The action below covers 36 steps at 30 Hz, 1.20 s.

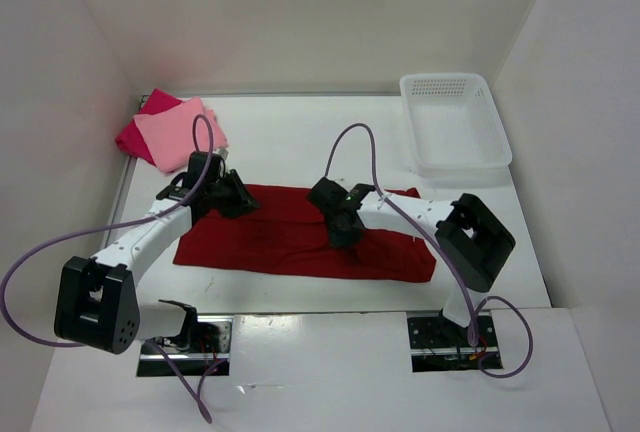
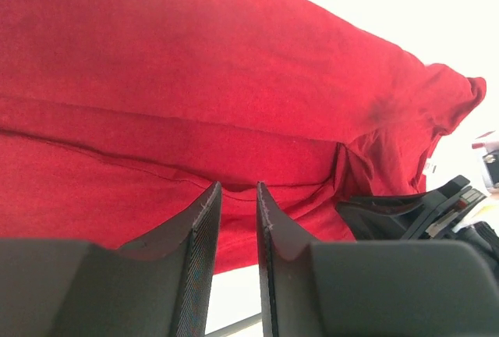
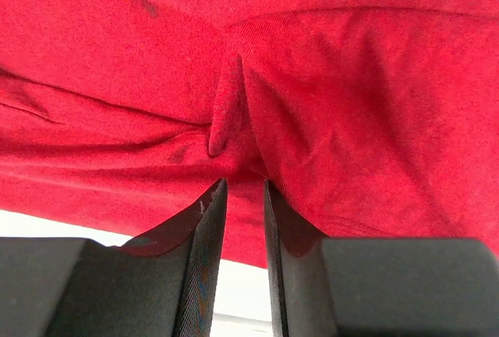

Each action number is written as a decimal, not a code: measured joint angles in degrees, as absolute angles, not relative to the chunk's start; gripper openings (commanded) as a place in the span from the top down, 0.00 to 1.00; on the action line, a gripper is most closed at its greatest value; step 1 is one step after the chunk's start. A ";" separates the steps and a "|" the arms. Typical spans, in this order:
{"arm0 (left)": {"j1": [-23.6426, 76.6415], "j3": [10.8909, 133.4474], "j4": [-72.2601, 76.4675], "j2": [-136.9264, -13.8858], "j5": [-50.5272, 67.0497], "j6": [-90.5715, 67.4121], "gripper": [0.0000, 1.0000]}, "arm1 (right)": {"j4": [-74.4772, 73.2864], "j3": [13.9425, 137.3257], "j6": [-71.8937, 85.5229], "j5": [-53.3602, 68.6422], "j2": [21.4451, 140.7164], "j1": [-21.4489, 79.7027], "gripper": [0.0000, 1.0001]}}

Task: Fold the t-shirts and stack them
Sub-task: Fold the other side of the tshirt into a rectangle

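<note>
Table [image 1: 300,137] laid out wide, and across its middle runs the dark red shirt [image 1: 290,244], stretched in a long band and, by my reckoning, only partly folded. White basket [image 1: 443,80] sits at the far right corner. Far left, the pale pink shirt [image 1: 178,132] lies folded on top of the crimson-pink shirt [image 1: 133,139], so two look done and stacked. Left gripper [image 2: 238,187] and right gripper [image 3: 244,183] are both empty over the red cloth, jaws nearly together. Final folds and stacking are left.
</note>
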State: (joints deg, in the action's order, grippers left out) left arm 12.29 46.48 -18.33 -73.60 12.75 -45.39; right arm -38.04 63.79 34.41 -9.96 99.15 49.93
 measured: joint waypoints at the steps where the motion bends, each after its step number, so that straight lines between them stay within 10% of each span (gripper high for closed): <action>1: 12.45 46.48 -18.33 -73.56 12.75 -45.45 0.68 | -38.04 63.77 34.68 -10.24 98.91 49.93 0.69; 25: 13.32 45.74 -17.67 -73.56 12.73 -46.54 0.68 | -37.65 62.28 34.30 -13.26 98.76 47.94 0.58; 36: 13.32 45.74 -17.43 -73.56 12.71 -46.76 0.68 | -37.74 62.28 33.19 -14.48 100.25 47.64 0.86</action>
State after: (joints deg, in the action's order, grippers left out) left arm 13.32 45.74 -17.43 -73.56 12.71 -46.76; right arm -37.74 62.28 33.19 -14.48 100.25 47.64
